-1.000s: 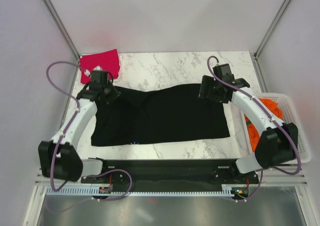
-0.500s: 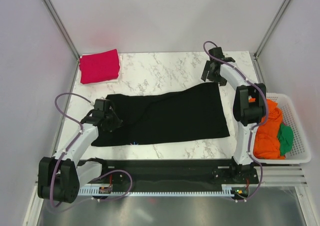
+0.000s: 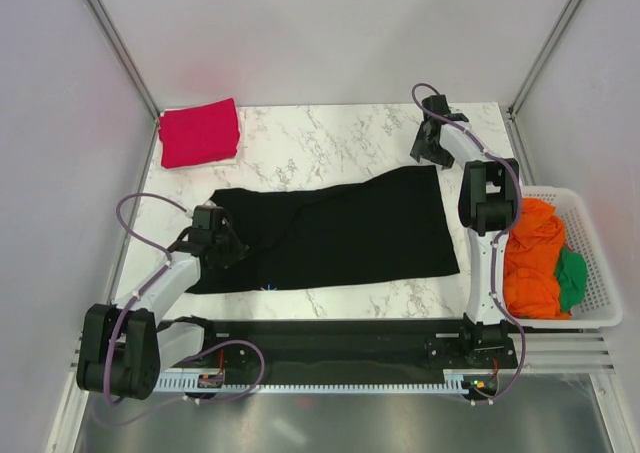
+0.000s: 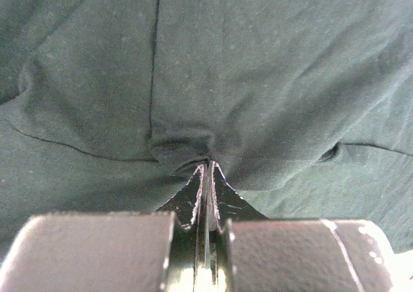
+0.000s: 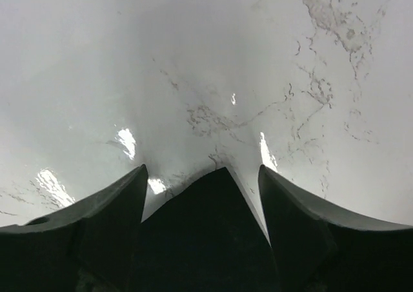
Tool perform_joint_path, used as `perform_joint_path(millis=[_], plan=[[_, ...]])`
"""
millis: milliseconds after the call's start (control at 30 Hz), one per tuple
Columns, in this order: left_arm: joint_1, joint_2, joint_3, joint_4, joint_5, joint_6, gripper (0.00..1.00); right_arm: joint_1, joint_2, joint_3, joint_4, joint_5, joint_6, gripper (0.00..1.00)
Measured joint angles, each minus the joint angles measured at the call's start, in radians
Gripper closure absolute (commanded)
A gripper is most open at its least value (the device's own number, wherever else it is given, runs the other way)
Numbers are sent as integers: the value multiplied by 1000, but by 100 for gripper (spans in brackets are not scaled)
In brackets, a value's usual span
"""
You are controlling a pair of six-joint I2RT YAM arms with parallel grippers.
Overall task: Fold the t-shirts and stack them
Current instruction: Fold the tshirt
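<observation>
A black t-shirt (image 3: 340,228) lies spread flat across the middle of the marble table (image 3: 320,138). My left gripper (image 3: 226,247) is low over the shirt's left part. In the left wrist view it (image 4: 208,167) is shut, pinching a small fold of the dark fabric (image 4: 258,79). My right gripper (image 3: 430,155) sits just beyond the shirt's far right corner. In the right wrist view it (image 5: 201,168) is open, with the shirt's corner (image 5: 210,234) lying between the fingers (image 5: 110,221) and untouched. A folded red t-shirt (image 3: 200,131) lies at the far left corner.
A white basket (image 3: 600,293) at the right edge holds crumpled orange (image 3: 535,248) and green (image 3: 570,278) garments. Metal frame posts stand at the far corners. The arm bases sit on the black rail along the near edge.
My left gripper has moved from the shirt's far left corner towards the near edge, carrying fabric with it. My right gripper has come down to the far right corner and moved slightly beyond it.
</observation>
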Motion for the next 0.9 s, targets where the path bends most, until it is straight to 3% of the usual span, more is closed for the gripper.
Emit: perform_joint_path(millis=[167, 267, 367, 400, 467, 667, 900], plan=[[0, 12, -15, 22, 8, 0, 98, 3, -16, -45, 53, -5, 7, 35], [0, 13, -18, 28, 11, 0, 98, 5, -42, -98, 101, -12, 16, 58], [0, 16, -19, 36, 11, 0, 98, 8, -54, -124, 125, -19, 18, 73], [0, 18, -19, 38, 11, 0, 98, 10, -56, -129, 131, -21, 22, 86], [0, 20, -19, 42, 12, -1, 98, 13, -61, -137, 140, -24, 27, 100], [0, 53, -8, 43, 12, -7, 98, 13, -77, -166, 159, -22, 29, 100], [0, 98, 114, 24, 14, -7, 98, 11, -145, -242, 112, 12, 29, 100]])
